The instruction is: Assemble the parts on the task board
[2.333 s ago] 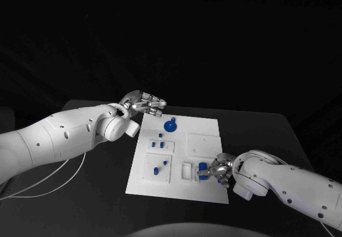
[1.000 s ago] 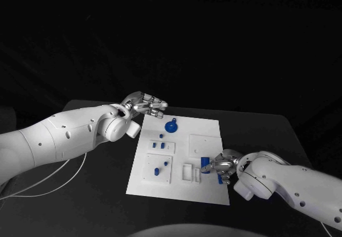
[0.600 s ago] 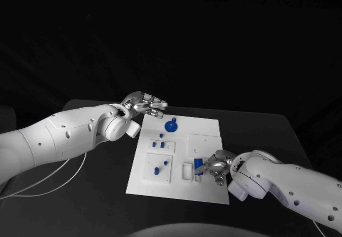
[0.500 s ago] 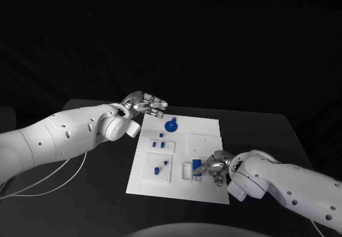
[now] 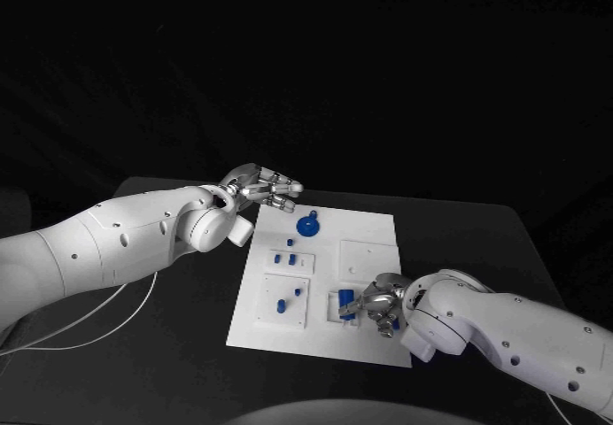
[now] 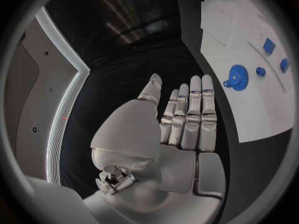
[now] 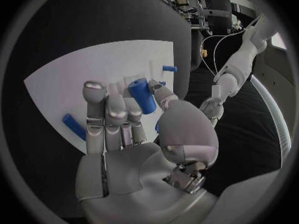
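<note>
Right wrist view: right hand (image 7: pixel 134 129) fingers pinch a blue part (image 7: pixel 142 95) (unlabelled); left hand (image 6: pixel 177 127) fingers spread.

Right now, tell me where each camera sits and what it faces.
Head view: from the robot's head, down on the task board; both arms enter.
Left wrist view: behind the left hand, fingers apart, holding nothing, beside the board with its blue gear.
Right wrist view: behind the right hand, pinching a blue part.
All share the board.
</note>
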Action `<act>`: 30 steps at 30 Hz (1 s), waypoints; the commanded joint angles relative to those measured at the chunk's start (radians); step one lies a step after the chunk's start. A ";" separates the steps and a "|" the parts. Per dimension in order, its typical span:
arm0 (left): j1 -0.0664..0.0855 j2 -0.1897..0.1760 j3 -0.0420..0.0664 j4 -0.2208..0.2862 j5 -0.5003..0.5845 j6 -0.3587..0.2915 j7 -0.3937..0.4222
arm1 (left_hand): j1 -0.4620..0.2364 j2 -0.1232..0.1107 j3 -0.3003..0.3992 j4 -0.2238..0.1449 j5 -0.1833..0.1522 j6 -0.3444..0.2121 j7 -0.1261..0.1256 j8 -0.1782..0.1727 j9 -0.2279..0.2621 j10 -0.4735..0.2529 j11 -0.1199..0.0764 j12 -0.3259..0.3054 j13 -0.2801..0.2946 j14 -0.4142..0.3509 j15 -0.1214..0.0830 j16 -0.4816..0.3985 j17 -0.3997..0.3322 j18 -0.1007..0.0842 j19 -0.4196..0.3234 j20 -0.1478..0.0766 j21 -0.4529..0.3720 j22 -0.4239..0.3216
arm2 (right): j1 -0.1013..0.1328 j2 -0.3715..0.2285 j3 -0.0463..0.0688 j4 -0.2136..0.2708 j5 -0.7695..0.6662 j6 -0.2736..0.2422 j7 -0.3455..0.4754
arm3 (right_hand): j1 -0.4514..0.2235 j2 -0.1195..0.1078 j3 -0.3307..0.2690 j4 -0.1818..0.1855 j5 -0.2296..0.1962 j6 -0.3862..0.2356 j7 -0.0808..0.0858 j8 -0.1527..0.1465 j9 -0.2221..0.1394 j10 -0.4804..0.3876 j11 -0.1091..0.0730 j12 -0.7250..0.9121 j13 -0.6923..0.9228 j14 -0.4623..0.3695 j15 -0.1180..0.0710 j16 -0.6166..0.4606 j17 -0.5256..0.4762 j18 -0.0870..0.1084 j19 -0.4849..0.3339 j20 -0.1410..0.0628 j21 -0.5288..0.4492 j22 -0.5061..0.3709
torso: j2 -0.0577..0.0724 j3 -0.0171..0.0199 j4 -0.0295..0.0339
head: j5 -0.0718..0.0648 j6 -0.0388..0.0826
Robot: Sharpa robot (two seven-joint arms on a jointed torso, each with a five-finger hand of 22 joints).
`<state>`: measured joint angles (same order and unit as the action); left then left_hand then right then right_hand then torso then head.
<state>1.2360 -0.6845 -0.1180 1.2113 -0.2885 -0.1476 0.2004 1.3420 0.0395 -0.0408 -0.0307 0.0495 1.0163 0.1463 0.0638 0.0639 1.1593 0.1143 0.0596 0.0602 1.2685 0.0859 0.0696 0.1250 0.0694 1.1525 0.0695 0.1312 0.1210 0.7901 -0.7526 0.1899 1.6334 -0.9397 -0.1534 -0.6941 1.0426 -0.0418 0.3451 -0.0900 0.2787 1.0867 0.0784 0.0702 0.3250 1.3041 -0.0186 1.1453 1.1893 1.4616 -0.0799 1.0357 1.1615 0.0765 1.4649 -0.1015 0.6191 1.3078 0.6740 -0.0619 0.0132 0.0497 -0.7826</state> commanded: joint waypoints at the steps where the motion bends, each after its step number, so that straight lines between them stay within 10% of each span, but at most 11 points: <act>1: 0.000 0.003 0.001 0.001 0.001 0.022 0.001 | -0.011 -0.001 -0.002 0.003 0.001 -0.010 0.000 0.001 0.000 -0.003 0.003 0.000 0.000 -0.011 0.001 -0.002 0.001 -0.005 -0.009 0.001 0.000 0.001 | 0.000 0.012 -0.005 -0.007 -0.013 0.034 -0.021 | -0.002 0.000 -0.013 0.008 -0.006 0.026 -0.018 -0.007 -0.001 0.001 -0.010 -0.004 0.000 -0.003 -0.008 -0.006 0.001 0.003 0.050 -0.008 -0.002 0.016 | 0.000 -0.0005 0.0001 | 0.003 0.000; 19: 0.000 0.003 0.000 0.003 0.001 0.026 -0.002 | -0.011 -0.001 -0.002 0.006 0.001 -0.010 0.000 0.001 0.000 -0.004 0.003 0.000 0.000 -0.014 0.003 -0.002 0.000 -0.005 -0.012 0.002 -0.002 0.000 | 0.012 0.030 -0.022 -0.039 -0.023 0.068 -0.025 | 0.001 -0.012 -0.070 0.051 -0.009 0.026 -0.018 -0.007 0.005 -0.003 -0.009 -0.013 -0.006 -0.004 -0.008 -0.014 -0.001 0.003 0.050 -0.009 -0.014 0.012 | 0.001 -0.0001 -0.0011 | 0.006 0.000; 23: 0.000 0.003 0.000 0.003 0.001 0.026 -0.003 | -0.011 -0.001 -0.001 0.007 0.001 -0.010 0.000 0.001 0.000 -0.004 0.003 0.000 0.000 -0.015 0.003 -0.002 0.000 -0.005 -0.012 0.002 -0.002 0.000 | 0.013 0.036 -0.023 -0.046 -0.027 0.067 -0.025 | -0.009 -0.019 -0.082 0.077 -0.073 0.025 -0.017 -0.007 0.005 -0.004 -0.008 -0.014 -0.008 -0.004 -0.007 -0.016 -0.001 0.003 0.050 -0.008 -0.015 0.012 | 0.001 -0.0004 -0.0006 | 0.005 0.000; 27: 0.000 0.002 0.000 0.003 0.001 0.025 -0.003 | -0.011 -0.001 -0.001 0.007 0.001 -0.010 0.000 0.001 0.000 -0.004 0.003 0.000 0.000 -0.015 0.003 -0.002 0.000 -0.005 -0.012 0.002 -0.002 0.000 | 0.013 0.039 -0.025 -0.047 -0.029 0.073 -0.023 | -0.005 -0.059 -0.073 0.133 -0.129 0.024 -0.016 -0.007 0.009 -0.005 -0.007 -0.017 -0.011 -0.004 -0.006 -0.019 -0.002 0.004 0.050 -0.006 -0.019 0.010 | 0.001 0.0006 -0.0009 | 0.007 -0.001; 30: 0.000 0.002 0.000 0.003 0.001 0.025 -0.004 | -0.011 -0.001 -0.001 0.007 0.001 -0.011 0.000 0.001 0.000 -0.005 0.004 0.000 0.000 -0.017 0.003 -0.002 -0.001 -0.005 -0.013 0.003 -0.003 0.000 | 0.013 0.041 -0.026 -0.045 -0.030 0.078 -0.021 | 0.021 -0.134 -0.097 0.240 -0.183 0.016 -0.014 -0.006 0.018 -0.008 -0.004 -0.020 -0.015 -0.004 -0.004 -0.023 -0.003 0.005 0.049 -0.005 -0.023 0.009 | 0.001 0.0002 -0.0011 | 0.008 -0.001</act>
<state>1.2360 -0.6840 -0.1180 1.2122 -0.2885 -0.1368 0.1926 1.3420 0.0396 -0.0407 -0.0307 0.0495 1.0092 0.1464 0.0638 0.0639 1.1593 0.1142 0.0596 0.0602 1.2576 0.0897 0.0696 0.1247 0.0694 1.1489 0.0731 0.1312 0.1207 0.8081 -0.7152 0.1690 1.5871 -0.9614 -0.1090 -0.6907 1.0626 -0.1621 0.2624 0.1350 0.1006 1.1099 0.0662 0.0696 0.3410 1.2989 -0.0268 1.1295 1.1756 1.4570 -0.0840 1.0174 1.1602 0.0769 1.4649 -0.1015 0.5997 1.3076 0.6745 -0.0619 0.0123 0.0567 -0.7834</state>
